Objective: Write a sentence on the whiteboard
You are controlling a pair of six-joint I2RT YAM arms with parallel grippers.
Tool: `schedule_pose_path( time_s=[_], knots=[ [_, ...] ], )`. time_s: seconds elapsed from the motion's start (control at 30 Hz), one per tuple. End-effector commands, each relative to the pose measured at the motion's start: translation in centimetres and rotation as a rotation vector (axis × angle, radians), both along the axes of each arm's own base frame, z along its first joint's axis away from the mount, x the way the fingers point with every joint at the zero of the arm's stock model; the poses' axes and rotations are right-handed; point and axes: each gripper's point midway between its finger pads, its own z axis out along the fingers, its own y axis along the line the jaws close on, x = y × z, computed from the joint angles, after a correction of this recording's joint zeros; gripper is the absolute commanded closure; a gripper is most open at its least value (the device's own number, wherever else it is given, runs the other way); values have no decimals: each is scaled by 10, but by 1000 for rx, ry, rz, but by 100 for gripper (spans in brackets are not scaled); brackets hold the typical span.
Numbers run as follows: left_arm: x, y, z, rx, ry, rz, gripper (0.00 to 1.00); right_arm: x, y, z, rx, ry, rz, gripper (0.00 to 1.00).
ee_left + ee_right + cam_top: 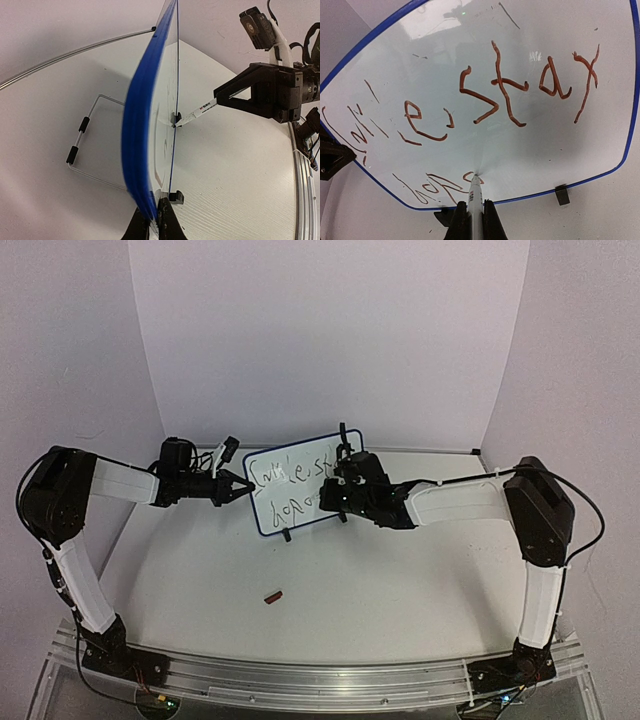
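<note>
The whiteboard [285, 488] stands upright mid-table on black feet, its blue frame seen edge-on in the left wrist view [137, 140]. My left gripper [247, 488] is shut on the board's left edge; its fingers [167, 225] pinch the frame. My right gripper [335, 495] is shut on a white marker [475, 200] whose tip touches the board's lower part. The marker also shows in the left wrist view [200, 109]. The sentence [495, 95] is reddish-brown scrawl in two lines; the lower line [440, 187] ends at the marker tip.
A small red cap [272, 595] lies on the table in front of the board. A wire stand [85, 140] sits behind the board. A black foot [561, 195] sticks out under the frame. Backdrop walls close in the back and sides.
</note>
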Motion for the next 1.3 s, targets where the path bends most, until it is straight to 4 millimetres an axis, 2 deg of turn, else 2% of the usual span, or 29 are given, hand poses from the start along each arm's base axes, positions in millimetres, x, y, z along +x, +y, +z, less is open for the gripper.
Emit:
schedule_pose_path(
  time_s=[0.0,0.17,0.73,1.17,1.27],
  knots=[
    [5,11,-18,89,-11,61,100,8,7,37,73,-70,7,100],
    [6,11,-18,89,-10,60,100,8,10,31,73,-58,20,100],
    [6,11,-18,90,-10,62,100,3,10,-10,15,29,28,100],
    [5,11,-19,90,-8,61,100,4,2,-26,-23,55,-7,100],
    [5,11,-19,91,-9,62,100,4,-2,-23,-29,46,-21,100]
  ],
)
